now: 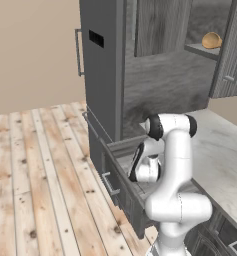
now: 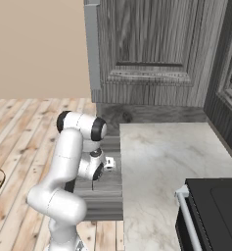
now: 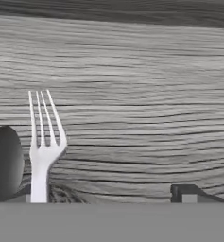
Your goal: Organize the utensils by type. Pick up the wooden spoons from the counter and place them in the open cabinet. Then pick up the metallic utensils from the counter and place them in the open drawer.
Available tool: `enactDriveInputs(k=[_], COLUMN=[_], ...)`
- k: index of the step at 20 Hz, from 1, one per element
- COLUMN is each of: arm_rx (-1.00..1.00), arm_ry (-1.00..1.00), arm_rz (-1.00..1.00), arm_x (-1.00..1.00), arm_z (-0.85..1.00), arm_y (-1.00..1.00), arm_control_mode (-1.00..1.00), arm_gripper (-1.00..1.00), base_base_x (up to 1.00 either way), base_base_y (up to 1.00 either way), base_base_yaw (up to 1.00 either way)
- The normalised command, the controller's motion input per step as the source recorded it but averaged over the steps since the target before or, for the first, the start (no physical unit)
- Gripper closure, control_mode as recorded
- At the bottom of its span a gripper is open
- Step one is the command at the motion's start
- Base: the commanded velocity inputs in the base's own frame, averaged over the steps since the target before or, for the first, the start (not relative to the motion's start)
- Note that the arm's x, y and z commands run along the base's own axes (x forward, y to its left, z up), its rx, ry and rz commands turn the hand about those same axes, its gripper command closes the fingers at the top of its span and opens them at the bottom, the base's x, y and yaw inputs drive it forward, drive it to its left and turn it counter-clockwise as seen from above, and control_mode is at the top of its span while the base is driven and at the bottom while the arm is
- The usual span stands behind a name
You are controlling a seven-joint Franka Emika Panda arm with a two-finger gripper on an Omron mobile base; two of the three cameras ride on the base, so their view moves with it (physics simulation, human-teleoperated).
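Simulated kitchen. White robot arm folded low over the shallow dark grey wood-grain drawer, pulled open beside the light grey marbled stone counter. Two-finger gripper pointed down into the drawer, small dark fingertips spread wide apart, holding nothing. Flat on the drawer's wood-grain floor, near the left fingertip: thin shiny silver fork, tines pointing away, with the dark rounded bowl of a small spoon just beside it.
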Motion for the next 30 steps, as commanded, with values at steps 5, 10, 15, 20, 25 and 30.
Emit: enactDriveInputs(k=[5,10,15,20,25,30], arm_rx=[0.0,0.0,0.0,-0.01,0.0,0.0], arm_ry=[-0.27,-0.21,0.0,0.0,-0.05,-0.28], arm_rz=[0.0,0.0,0.0,0.0,0.0,0.0], arm_x=[0.15,0.0,0.02,-0.18,-0.44,-0.39], arm_z=[-0.04,-0.21,0.33,0.11,-0.02,0.01], arm_y=[0.0,0.0,0.07,0.03,0.04,0.1], arm_control_mode=[-1.0,-1.0,-1.0,-1.0,-1.0,-1.0], arm_gripper=[-1.0,-1.0,-1.0,-1.0,-1.0,-1.0], base_base_x=[0.0,0.0,0.0,0.0,0.0,0.0], base_base_y=[0.0,0.0,0.0,0.0,0.0,0.0], base_base_yaw=[0.0,0.0,0.0,0.0,0.0,0.0])
